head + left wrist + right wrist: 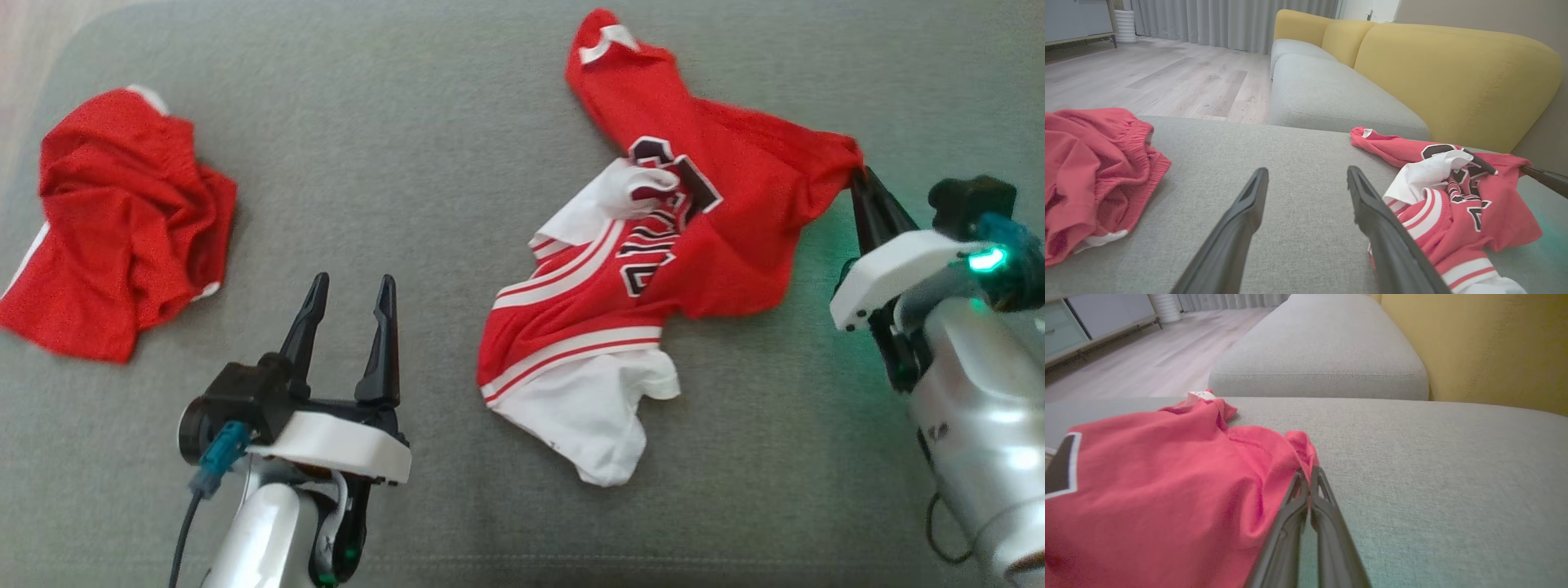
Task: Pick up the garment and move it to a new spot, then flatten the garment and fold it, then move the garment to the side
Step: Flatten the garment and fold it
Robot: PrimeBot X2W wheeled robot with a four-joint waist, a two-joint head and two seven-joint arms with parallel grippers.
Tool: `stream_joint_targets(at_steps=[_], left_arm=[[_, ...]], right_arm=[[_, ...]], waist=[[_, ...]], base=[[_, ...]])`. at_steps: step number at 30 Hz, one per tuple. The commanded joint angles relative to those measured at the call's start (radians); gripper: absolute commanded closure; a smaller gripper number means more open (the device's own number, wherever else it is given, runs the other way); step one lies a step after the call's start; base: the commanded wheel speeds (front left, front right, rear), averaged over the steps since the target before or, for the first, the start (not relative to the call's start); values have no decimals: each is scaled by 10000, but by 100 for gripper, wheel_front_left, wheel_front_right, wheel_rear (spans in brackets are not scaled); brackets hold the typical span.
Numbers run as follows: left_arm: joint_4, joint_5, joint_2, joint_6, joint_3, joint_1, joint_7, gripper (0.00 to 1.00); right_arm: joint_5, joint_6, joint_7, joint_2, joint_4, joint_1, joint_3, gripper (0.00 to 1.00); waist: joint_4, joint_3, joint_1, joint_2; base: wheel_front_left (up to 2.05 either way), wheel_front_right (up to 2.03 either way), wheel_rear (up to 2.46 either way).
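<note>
Pinched shut, the right gripper [1308, 473] has both dark fingers pressed together on a small bunch of red fabric at the right edge of the jersey [735, 245]. The grip looks thin, just an edge fold at the very tips, not deep between the fingers. The rest of the jersey lies crumpled on the grey sofa cushion [457, 147], right of centre. White lining is turned out at the near end, black lettering is half buried mid-cloth, and the collar tag is at the far end.

The left gripper [353, 282] hovers near-left of the jersey, fingers spread wide and holding nothing, apart from the cloth. Red shorts [122, 220] sit bunched at the far left, well apart from the jersey. A yellow backrest [1453, 73] stands beyond the cushion.

The step is likely the pick-up for moving the jersey to a new spot. To do it well:
- Raise the right gripper slowly and straight up, and check that the cloth follows.
- With so little fabric pinched, a quick pull could slip it out. If it slides, re-grasp deeper.
- Lift high enough that the white near end clears the cushion rather than dragging and twisting further.
- Put it down on the bare grey stretch between jersey and shorts, off the shorts.
- A one-corner hold will let it hang as a rope, so the left gripper should take a second edge before flattening.
</note>
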Motion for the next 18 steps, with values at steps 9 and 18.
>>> stream_joint_targets(at_steps=[9, 18], left_arm=[[-360, -196, 31, 147, 520, 49, -120, 0], [-375, -175, 31, 109, 612, -17, -120, 0]], right_arm=[[605, 73, -246, -1, -1819, 2151, -1303, 100], [236, 73, 481, 716, -3464, 4020, -3393, 100]], waist=[[-829, -470, 0, 0], [-976, -360, 0, 0]], base=[[0, 0, 0], [0, 0, 0]])
